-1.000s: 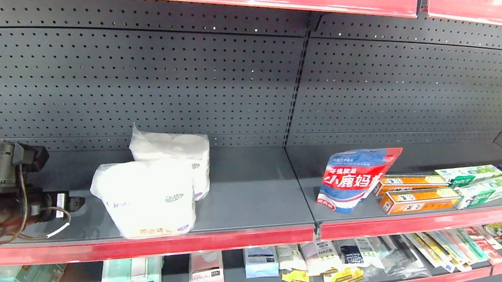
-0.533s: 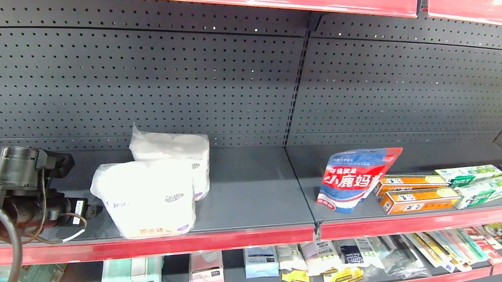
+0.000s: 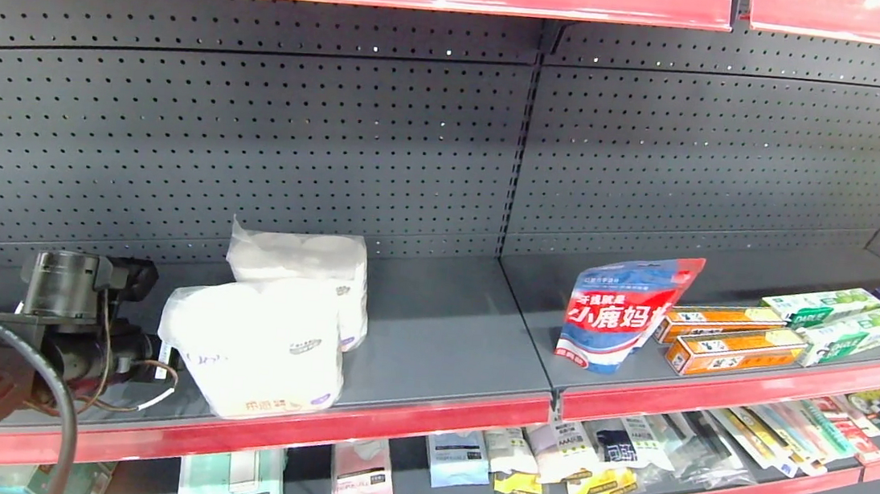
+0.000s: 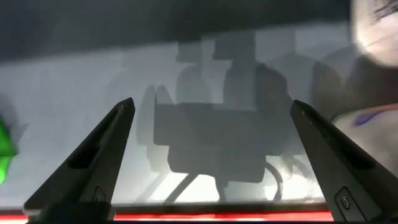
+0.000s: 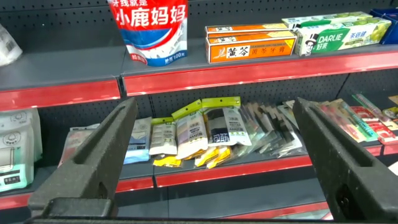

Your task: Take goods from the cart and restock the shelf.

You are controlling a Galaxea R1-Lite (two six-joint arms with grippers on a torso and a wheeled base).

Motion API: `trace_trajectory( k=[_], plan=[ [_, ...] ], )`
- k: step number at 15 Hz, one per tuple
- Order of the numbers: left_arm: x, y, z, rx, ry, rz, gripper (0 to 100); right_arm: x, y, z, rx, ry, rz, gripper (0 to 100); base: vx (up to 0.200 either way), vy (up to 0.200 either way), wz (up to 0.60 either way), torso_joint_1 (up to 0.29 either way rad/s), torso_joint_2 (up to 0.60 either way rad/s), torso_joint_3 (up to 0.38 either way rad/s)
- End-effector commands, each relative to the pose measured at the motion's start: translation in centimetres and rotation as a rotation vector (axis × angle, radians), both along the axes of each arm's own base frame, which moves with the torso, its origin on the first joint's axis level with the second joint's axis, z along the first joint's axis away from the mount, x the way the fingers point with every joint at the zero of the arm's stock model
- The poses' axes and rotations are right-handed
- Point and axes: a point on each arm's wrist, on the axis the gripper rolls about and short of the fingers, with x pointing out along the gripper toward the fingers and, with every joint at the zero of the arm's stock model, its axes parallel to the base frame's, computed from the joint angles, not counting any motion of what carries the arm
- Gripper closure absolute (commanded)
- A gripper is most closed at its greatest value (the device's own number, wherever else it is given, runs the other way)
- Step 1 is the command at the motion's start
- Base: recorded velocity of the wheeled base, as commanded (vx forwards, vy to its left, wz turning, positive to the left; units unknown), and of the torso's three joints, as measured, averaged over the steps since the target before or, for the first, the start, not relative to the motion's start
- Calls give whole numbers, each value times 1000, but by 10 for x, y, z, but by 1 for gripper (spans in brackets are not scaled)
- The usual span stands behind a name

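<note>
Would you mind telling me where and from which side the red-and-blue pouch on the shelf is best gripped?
Probably the upper part of the pouch, pinched across its flat front and back, coming from the front and slightly above. It stands upright near the shelf edge, thin and broad, and the orange boxes crowd its right side, so a sideways grasp looks harder.

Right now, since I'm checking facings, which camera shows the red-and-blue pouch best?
The head view: the whole red-and-blue pouch stands on the shelf beside the orange boxes. The right wrist view catches its lower part, cropped at the top. The left wrist view faces the shelf instead.
</note>
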Motion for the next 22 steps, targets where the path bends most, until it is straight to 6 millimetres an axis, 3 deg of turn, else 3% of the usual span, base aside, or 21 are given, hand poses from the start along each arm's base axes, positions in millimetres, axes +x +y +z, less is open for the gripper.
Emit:
trace_trajectory(
  k=[1, 12, 22],
  plan=[
    [2, -4, -4, 0, 11, -16, 0, 0, 0, 0, 0, 1, 1, 0, 0, 0, 0, 0, 0, 0],
    [7, -18, -4, 2, 4, -67, 0, 0, 0, 0, 0, 1, 1, 0, 0, 0, 0, 0, 0, 0],
    [7, -19, -4, 1, 7, -67, 0, 0, 0, 0, 0, 1, 1, 0, 0, 0, 0, 0, 0, 0]
  ],
)
